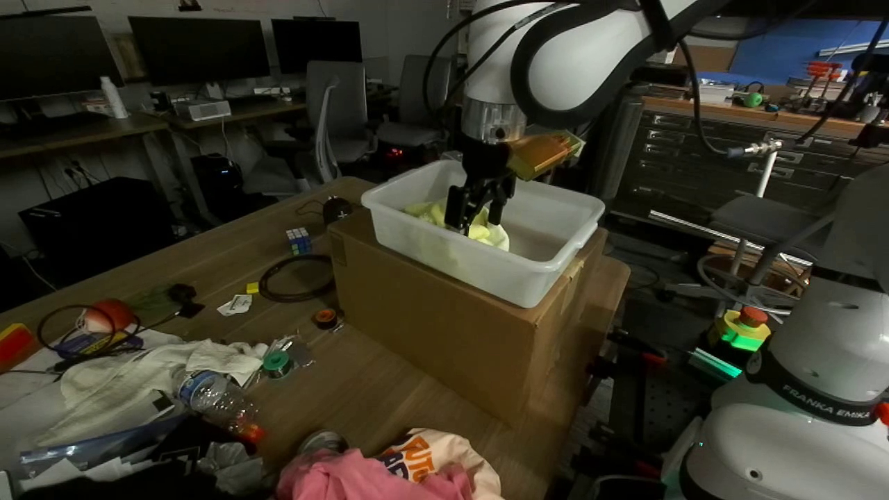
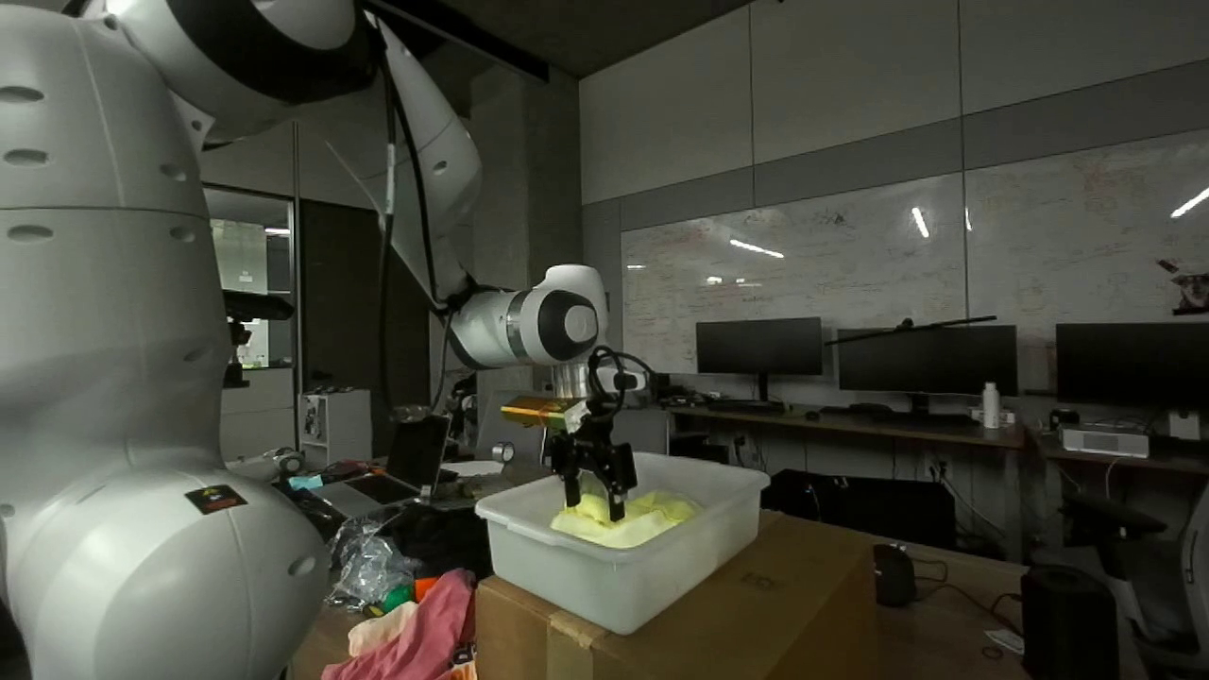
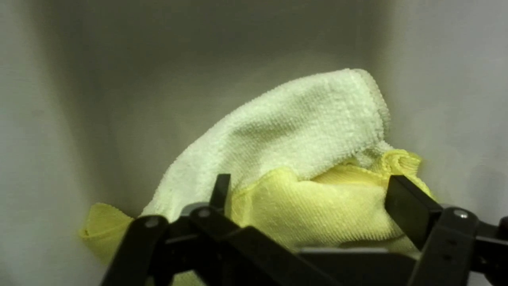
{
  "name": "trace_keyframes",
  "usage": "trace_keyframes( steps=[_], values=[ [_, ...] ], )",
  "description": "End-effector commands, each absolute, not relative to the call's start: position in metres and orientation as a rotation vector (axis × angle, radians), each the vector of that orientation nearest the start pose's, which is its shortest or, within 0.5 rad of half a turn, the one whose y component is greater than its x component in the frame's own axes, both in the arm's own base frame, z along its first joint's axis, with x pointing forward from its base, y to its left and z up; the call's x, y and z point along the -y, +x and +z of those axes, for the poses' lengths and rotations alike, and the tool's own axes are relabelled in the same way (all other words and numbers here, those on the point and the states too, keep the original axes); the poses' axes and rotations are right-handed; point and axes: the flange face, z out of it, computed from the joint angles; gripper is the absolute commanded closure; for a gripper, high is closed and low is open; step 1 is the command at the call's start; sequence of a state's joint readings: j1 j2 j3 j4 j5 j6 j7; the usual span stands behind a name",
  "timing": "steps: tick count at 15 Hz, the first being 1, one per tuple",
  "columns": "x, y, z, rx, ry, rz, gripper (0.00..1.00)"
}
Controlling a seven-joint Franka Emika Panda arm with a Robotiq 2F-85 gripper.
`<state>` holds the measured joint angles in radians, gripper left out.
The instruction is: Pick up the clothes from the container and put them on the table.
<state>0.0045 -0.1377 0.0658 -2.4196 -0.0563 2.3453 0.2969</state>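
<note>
Hand (image 3: 311,196) wide, astride yellow cloth (image 3: 317,216) in bin (image 1: 458,260); prob. pre-grasp. Next: close, lift clear, xfer to table (image 1: 333,396).

Container (image 1: 486,271) smooth plastic w/ slight sheen, cloth (image 3: 289,147) rough & nubby, box (image 1: 437,340) matt cardbd, table (image 1: 375,396) wood-look.
</note>
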Motion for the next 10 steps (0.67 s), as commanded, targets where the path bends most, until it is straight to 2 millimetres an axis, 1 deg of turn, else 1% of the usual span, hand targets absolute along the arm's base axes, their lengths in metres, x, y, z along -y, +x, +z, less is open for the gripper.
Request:
trace_keyframes(
  steps=[1,5,7,9,10],
  values=[
    [-0.03,0.4789,0.3668,-0.307,-3.146,-0.161,0.25],
    [-0.0298,0.4795,0.3676,-0.316,-3.134,-0.173,0.58],
    [-0.0295,0.4796,0.3676,-0.322,-3.127,-0.171,0.73],
    [-0.0297,0.4794,0.3679,-0.32,-3.113,-0.176,0.87],
    [-0.0297,0.4795,0.3687,-0.327,-3.093,-0.18,0.92]
  ],
)
